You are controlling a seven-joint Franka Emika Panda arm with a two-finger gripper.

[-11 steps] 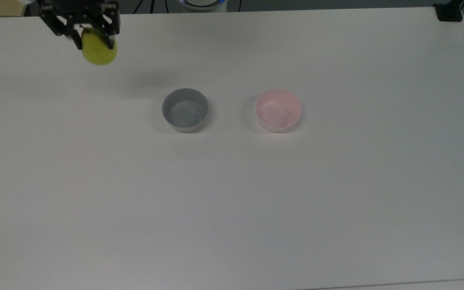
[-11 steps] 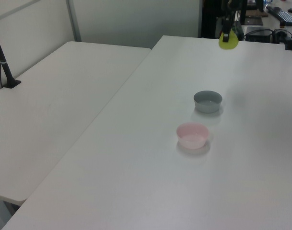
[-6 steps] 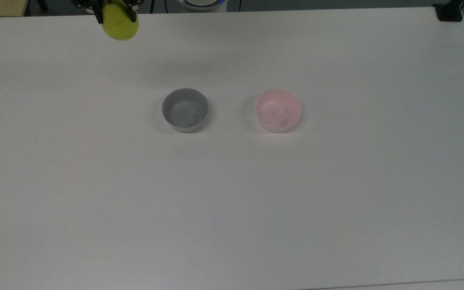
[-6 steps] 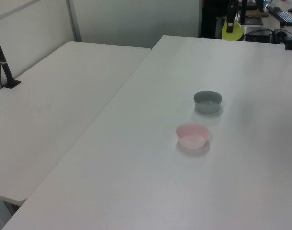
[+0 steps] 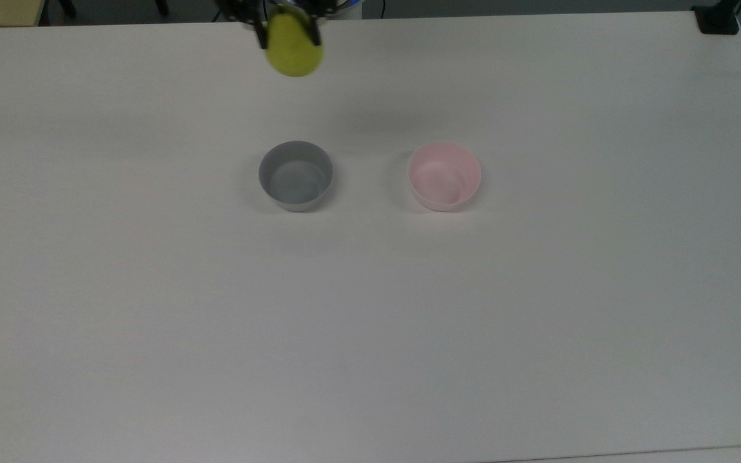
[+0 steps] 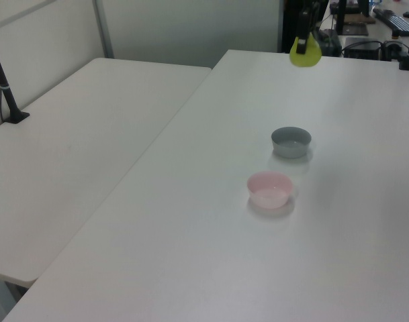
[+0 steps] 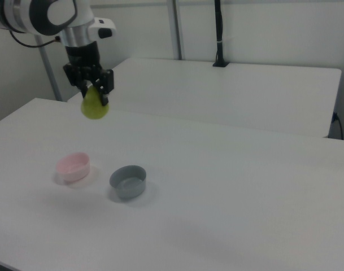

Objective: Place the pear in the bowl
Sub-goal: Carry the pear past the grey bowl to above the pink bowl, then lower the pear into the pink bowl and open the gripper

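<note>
The black two-finger gripper (image 7: pixel 95 90), cut off by the top view's upper edge, clamps the yellow-green pear (image 5: pixel 293 51) aloft, well apart from the pale pink plastic bowl (image 5: pixel 444 175).

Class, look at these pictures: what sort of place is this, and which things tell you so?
Probably a robotics lab or office workroom: a white robot arm's gripper holds a yellow-green pear above plain white tables, with a keyboard on a desk behind.

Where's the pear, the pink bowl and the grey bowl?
pear (image 7: pixel 95 108), right view, its round yellow-green belly.
pink bowl (image 5: pixel 444 175), top view, its inside floor.
grey bowl (image 5: pixel 296 176), top view, its inside floor.
</note>
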